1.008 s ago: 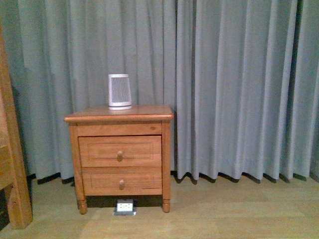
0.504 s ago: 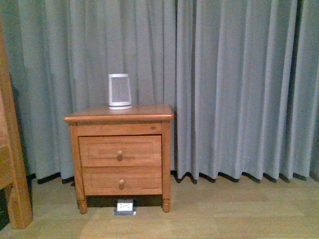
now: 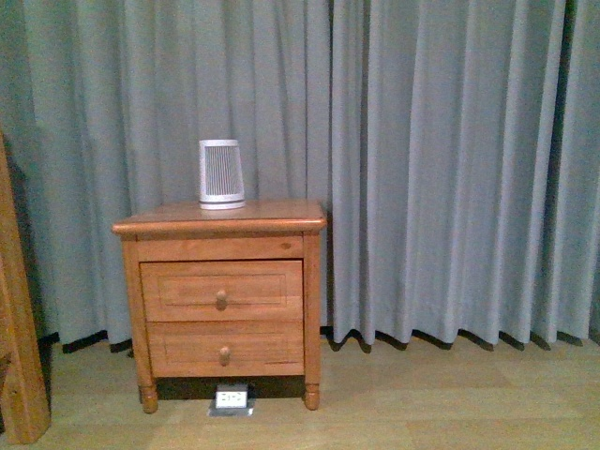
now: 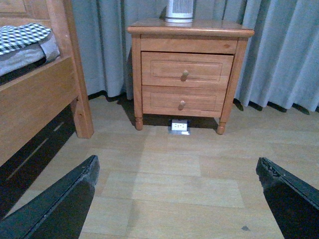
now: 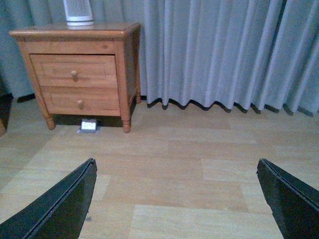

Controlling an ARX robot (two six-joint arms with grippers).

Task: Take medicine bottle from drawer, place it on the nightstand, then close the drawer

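Your nightstand is orange-brown wood with a rounded-edge flat top, short turned feet and two knobbed drawers. It stands on the floor against the grey curtain. The drawer is the upper one, with a panelled front and a round wooden knob. It is shut flush above the lower drawer. The medicine bottle can't be seen in any view, since the shut front hides the inside. A white ribbed tapered appliance stands upright at the back of the nightstand top. A small floor socket box lies on the floor under the front edge, between the feet.

Your left tool has its black fingers spread wide apart. It grips nothing and touches nothing. Your right tool is the same, with its fingers wide apart and empty.

Neither arm shows in the front view. Both wrist cameras look low over the floor toward the nightstand, and both tools are well apart from it. The left arm faces the drawer fronts almost square on, with the bed frame and checked bedding near it. The right arm sees the nightstand off to one side and faces mostly curtain.
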